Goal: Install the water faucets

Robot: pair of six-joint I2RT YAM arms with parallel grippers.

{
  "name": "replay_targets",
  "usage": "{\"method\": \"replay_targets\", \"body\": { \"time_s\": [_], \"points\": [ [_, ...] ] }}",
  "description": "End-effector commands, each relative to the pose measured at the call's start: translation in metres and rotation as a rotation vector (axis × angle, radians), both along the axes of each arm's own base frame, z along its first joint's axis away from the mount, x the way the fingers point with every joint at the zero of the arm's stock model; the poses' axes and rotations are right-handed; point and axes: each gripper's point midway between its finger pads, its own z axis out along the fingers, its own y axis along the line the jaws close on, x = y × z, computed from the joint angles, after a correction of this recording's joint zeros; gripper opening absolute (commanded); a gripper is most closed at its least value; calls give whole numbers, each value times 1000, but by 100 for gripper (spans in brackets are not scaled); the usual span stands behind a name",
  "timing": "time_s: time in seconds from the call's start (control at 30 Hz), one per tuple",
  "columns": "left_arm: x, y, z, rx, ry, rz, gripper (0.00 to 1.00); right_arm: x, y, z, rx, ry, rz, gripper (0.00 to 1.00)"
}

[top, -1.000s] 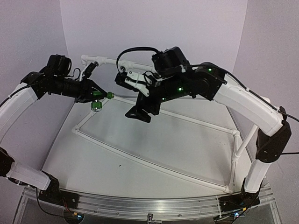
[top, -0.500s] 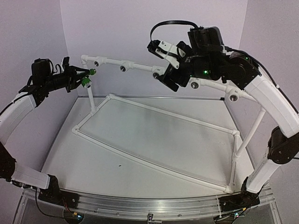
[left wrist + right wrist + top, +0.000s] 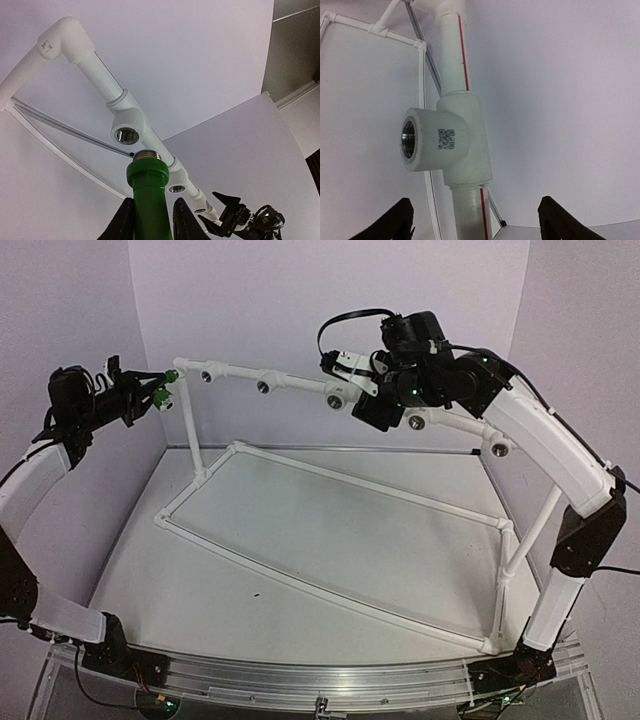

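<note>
My left gripper [image 3: 152,395] is shut on a green water faucet [image 3: 160,397], held up at the left end of the raised white pipe [image 3: 235,373]. In the left wrist view the faucet [image 3: 147,195] stands between the fingers [image 3: 124,222]. Its silver threaded end [image 3: 146,155] is just below the first tee's socket [image 3: 126,135], not in it. My right gripper [image 3: 358,390] is open at the pipe's middle. In the right wrist view the gripper [image 3: 476,202] straddles the pipe just below a QR-marked tee [image 3: 445,142], not touching it.
The pipe rail carries several tee fittings [image 3: 263,386] and bends down the right side [image 3: 495,448]. Uprights [image 3: 193,440] hold it over a white floor frame [image 3: 330,590]. Purple walls stand close behind and at both sides.
My left arm has carried the faucet up and back-left, from over the table to the pipe's left end. My right gripper rose from the middle and has settled around the rail.
</note>
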Motion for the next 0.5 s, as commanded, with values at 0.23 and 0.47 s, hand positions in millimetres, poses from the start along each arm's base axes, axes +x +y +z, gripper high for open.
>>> {"method": "replay_targets", "body": {
  "time_s": [0.23, 0.47],
  "points": [
    [20, -5, 15, -188, -86, -112, 0, 2, 14, -30, -16, 81, 56, 43],
    [22, -10, 0, -382, -21, -88, 0, 3, 23, -30, 31, 105, 71, 7]
  ]
}}
